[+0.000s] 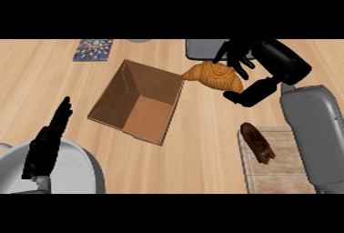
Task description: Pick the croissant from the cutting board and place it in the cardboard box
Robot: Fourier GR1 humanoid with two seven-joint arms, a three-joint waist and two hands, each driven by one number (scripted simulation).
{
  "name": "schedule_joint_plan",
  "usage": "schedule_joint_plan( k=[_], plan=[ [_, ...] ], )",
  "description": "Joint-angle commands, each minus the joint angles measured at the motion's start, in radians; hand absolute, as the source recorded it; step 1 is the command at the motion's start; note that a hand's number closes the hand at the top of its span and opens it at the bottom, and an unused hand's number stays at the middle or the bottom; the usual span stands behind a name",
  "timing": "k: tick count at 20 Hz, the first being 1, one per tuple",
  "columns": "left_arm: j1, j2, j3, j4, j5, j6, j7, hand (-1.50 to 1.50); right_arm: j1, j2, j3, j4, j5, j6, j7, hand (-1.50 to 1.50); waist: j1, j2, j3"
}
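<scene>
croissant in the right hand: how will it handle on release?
The croissant looks curved with tapered ends, so it may rock or turn on landing. The right hand grips only one end, so it could tilt. It is at the box rim and might catch the edge.

cardboard box (138, 102) open-topped, unobstructed | bare counter (201, 136) between box and cutting board (282, 173)

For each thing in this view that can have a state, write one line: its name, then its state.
croissant: held off the counter by the right hand, at the box's right rim
right hand: shut on the croissant
left hand: open, resting at lower left
cardboard box: open, nothing inside
cutting board: carries a dark brown pastry
</scene>
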Motion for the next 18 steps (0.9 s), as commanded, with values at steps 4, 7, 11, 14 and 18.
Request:
schedule_joint_plan(
  k=[4, 7, 11, 14, 18],
  plan=[
    [-0.015, 0.007, 0.005, -0.018, 0.017, -0.039, 0.070, 0.00, -0.092, 0.152, 0.055, -0.088, -0.011, 0.016, 0.228, 1.50, 0.004, 0.004, -0.005],
    [0.012, -0.036, -0.033, -0.015, -0.041, 0.015, 0.028, 0.00, -0.161, 0.215, 0.096, -0.009, 0.031, -0.014, 0.287, 1.50, 0.011, 0.006, -0.005],
    [-0.016, 0.003, 0.021, -0.011, 0.003, -0.028, 0.041, 0.00, -0.196, 0.252, 0.164, 0.068, 0.056, -0.099, 0.319, 1.50, 0.014, 0.007, -0.005],
    [-0.065, -0.030, 0.008, 0.076, -0.025, 0.003, 0.002, 0.00, -0.328, 0.254, 0.199, 0.202, 0.004, -0.123, 0.370, 1.50, 0.019, 0.010, -0.005],
    [-0.021, -0.056, -0.024, 0.052, -0.034, 0.002, -0.003, 0.00, -0.298, 0.255, 0.367, 0.302, -0.041, -0.262, 0.375, 1.50, 0.028, 0.011, -0.005]
  ],
)
